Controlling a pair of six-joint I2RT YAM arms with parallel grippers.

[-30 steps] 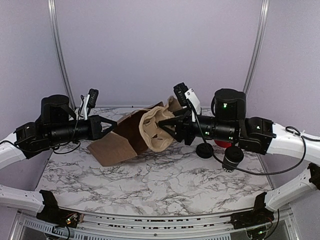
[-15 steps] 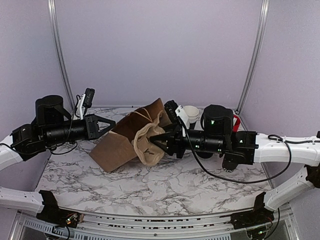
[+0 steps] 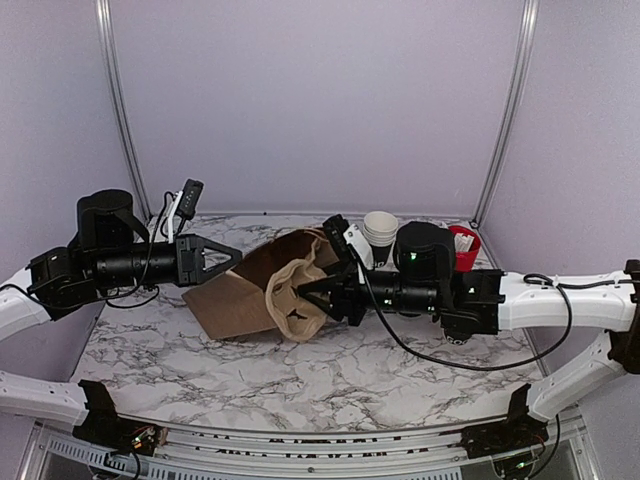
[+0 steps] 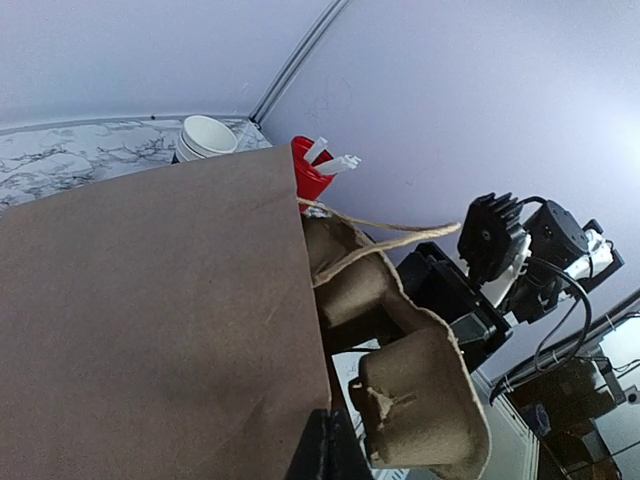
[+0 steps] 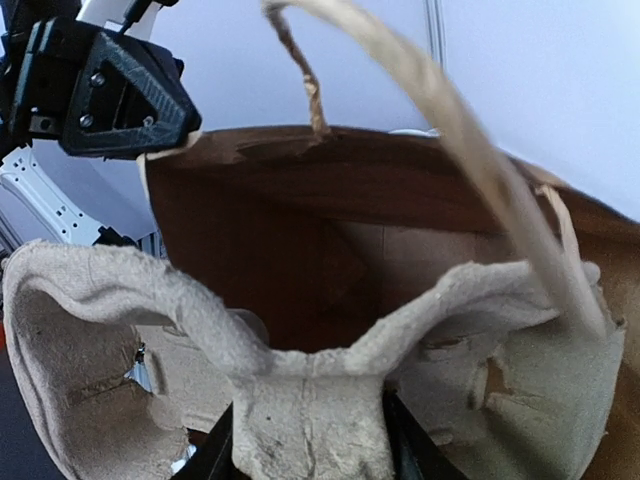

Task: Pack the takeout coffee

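Your left hand (image 3: pixel 234 257) pinches the paper bag (image 3: pixel 222 300) by its rim at 10 o'clock. Your right hand (image 3: pixel 303 290) grips the pulp carrier (image 3: pixel 286 312) at its mouth. You're loading the carrier, so push it deeper toward 9 o'clock. The coffee cup is mostly out of sight.

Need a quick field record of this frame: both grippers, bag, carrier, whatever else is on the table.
left gripper: shut on the paper bag's rim
right gripper: closed on the pulp cup carrier
paper bag: held up in the air on its side, mouth toward the right arm
pulp cup carrier: at the bag's mouth, partly in
white cup stack: far right, behind the right arm
red tub: beside the stack
coffee cup: mostly hidden by the right arm
lid: not made out in these views
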